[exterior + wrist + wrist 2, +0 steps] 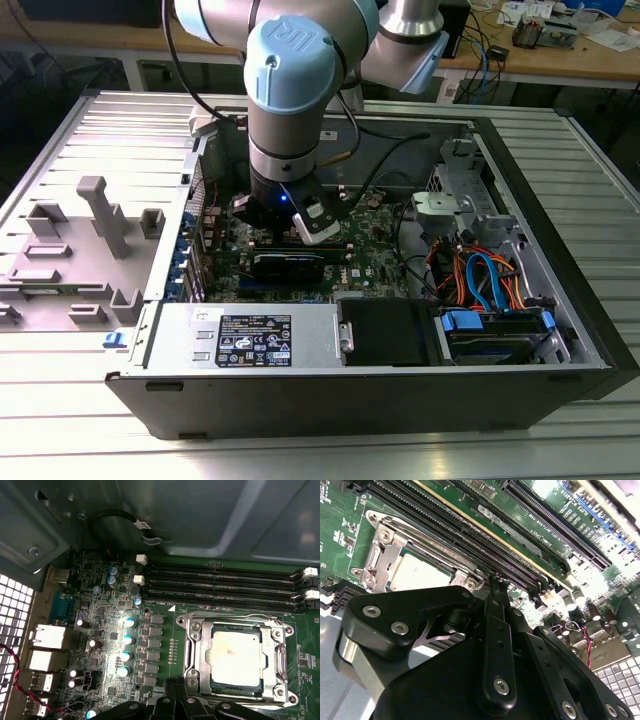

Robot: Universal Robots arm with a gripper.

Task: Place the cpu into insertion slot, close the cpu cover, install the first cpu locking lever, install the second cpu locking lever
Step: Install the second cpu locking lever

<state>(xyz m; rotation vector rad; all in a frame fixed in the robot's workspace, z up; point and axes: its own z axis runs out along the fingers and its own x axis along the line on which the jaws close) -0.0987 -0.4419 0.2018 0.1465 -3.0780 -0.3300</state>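
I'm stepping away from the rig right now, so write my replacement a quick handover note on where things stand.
Hand: low over the motherboard at the socket's edge, carrying nothing that shows; its fingers are fully shut.
Cpu: already seated in the insertion slot, silver top facing up.
Cpu cover: lying down around the chip, which shows through its window.
Locking levers: I cannot tell from these views whether either is latched, so check both before moving on.

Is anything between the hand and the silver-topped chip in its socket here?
Nothing visible. In the first wrist view, the square silver-grey cpu already sits in the insertion slot, with the metal-framed cpu cover around it. The black hand is beside the socket, with bare green motherboard next to it.
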